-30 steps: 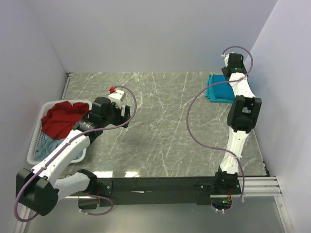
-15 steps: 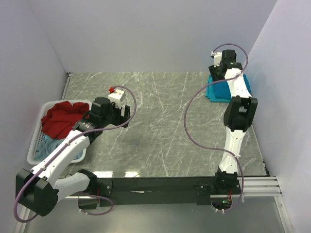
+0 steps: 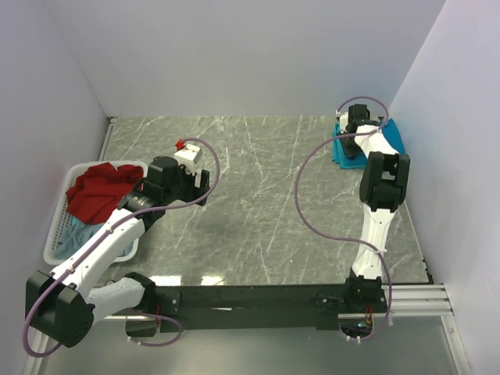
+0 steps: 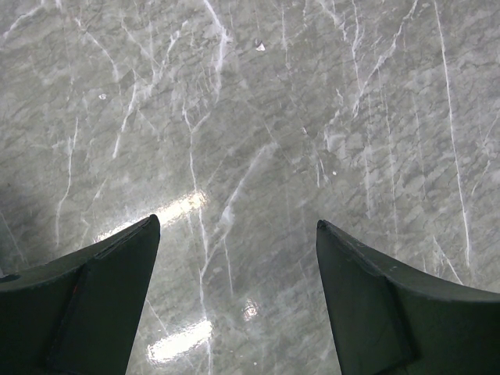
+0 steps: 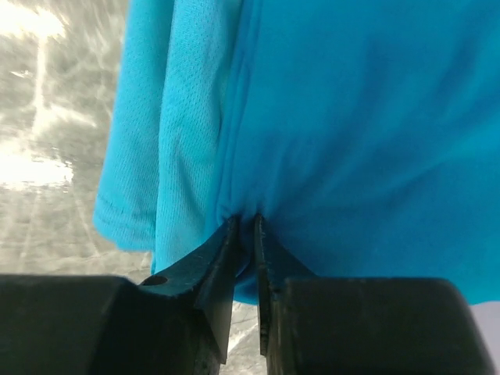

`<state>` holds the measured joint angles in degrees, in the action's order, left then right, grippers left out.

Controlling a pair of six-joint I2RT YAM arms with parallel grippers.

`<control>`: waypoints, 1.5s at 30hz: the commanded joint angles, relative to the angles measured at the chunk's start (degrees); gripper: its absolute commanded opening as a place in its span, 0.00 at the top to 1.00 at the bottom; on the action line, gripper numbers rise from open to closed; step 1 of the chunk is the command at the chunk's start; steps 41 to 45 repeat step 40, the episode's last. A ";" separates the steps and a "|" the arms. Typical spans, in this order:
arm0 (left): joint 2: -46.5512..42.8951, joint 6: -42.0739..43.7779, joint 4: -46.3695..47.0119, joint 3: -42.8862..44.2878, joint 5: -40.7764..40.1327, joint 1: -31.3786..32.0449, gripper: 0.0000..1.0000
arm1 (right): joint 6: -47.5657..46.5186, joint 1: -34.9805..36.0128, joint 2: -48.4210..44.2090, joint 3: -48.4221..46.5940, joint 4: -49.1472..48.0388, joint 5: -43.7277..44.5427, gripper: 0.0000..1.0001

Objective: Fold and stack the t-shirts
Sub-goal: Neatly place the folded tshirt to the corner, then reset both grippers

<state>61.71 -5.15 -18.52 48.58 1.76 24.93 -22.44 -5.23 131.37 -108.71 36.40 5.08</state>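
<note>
The teal t-shirt (image 3: pixel 344 150) lies folded in the far right corner of the table (image 3: pixel 258 195), close to the right edge. Seen from the right wrist, it (image 5: pixel 351 117) is a smooth bright blue mesh cloth in several layers, with a hemmed edge on the left. A small fold of its near edge is pinched between the closed-in fingers of the right gripper (image 5: pixel 244 223).

The red t-shirt (image 3: pixel 98 191) sits crumpled on top in the white basket (image 3: pixel 55 234) at the table's left edge. The pale grey-blue t-shirt (image 3: pixel 74 230) is bunched beneath it, showing at the basket's near end.
</note>
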 commanded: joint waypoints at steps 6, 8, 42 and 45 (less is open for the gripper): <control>-0.10 0.75 0.51 1.26 1.32 -0.32 0.13 | 1.08 0.75 -6.21 -0.36 -1.25 -0.33 0.72; -0.28 0.75 0.68 1.08 1.05 -0.32 0.13 | 1.25 0.84 -7.26 -3.35 0.76 -1.83 0.69; -15.57 -12.08 8.33 -6.13 -5.72 -20.45 0.01 | 27.36 3.48 -76.17 57.54 -35.96 -7.45 0.00; -15.57 -12.08 8.33 -6.13 -5.72 -20.45 0.01 | 27.36 3.48 -76.17 57.54 -35.96 -7.45 0.00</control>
